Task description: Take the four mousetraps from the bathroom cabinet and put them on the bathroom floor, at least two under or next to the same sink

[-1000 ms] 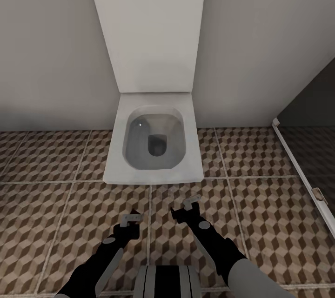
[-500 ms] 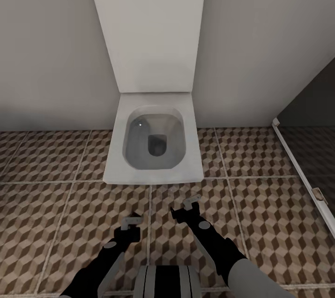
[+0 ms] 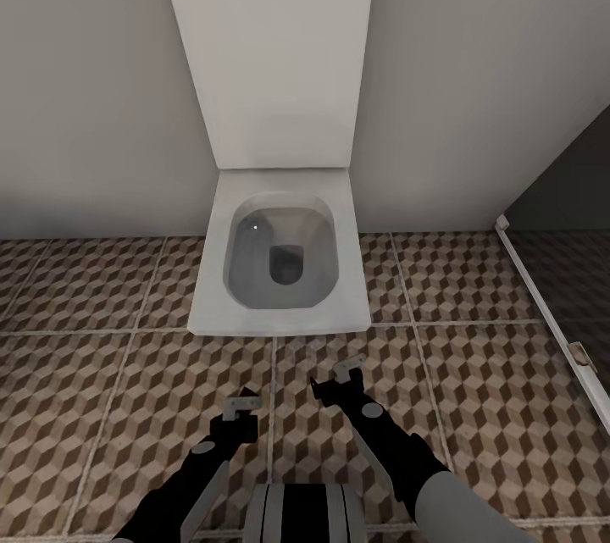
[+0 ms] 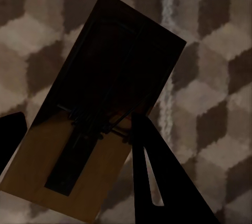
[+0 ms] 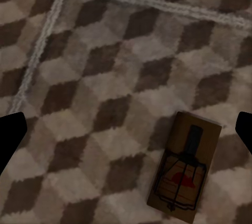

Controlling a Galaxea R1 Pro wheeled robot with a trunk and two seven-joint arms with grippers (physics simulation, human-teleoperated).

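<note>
Facing a pale wall (image 3: 85,102), with a tall white panel (image 3: 267,52) flat against it. Spread across the lower half of the head view: cube-patterned floor (image 3: 102,390) in brown, beige and white, crossed by pale grout. Off to the right, a dark glass screen (image 3: 576,187) on a white bottom rail. Mounted below the panel, a white square-edged toilet (image 3: 280,318), bowl open.

Low in the head view, hanging over the tiles in front of the toilet, near each other: left claw (image 3: 242,404) and right claw (image 3: 332,380), on black arms.

Seen through the left wrist camera: left trap (image 4: 100,103), a tan board with dark wire parts, close up, tilted and half in shadow, between the two dark fingers (image 4: 152,171). One finger overlapping the board's edge, the other just at the opposite edge. They are pinching the board, holding it up off the floor.

Seen through the right wrist camera: right trap (image 5: 184,169) lying flat on the floor, red spot and wire frame facing up, apart from the grout lines. Right fingers (image 5: 10,135) spread wide at the far edges of that view, well clear of the board, holding nothing.
</note>
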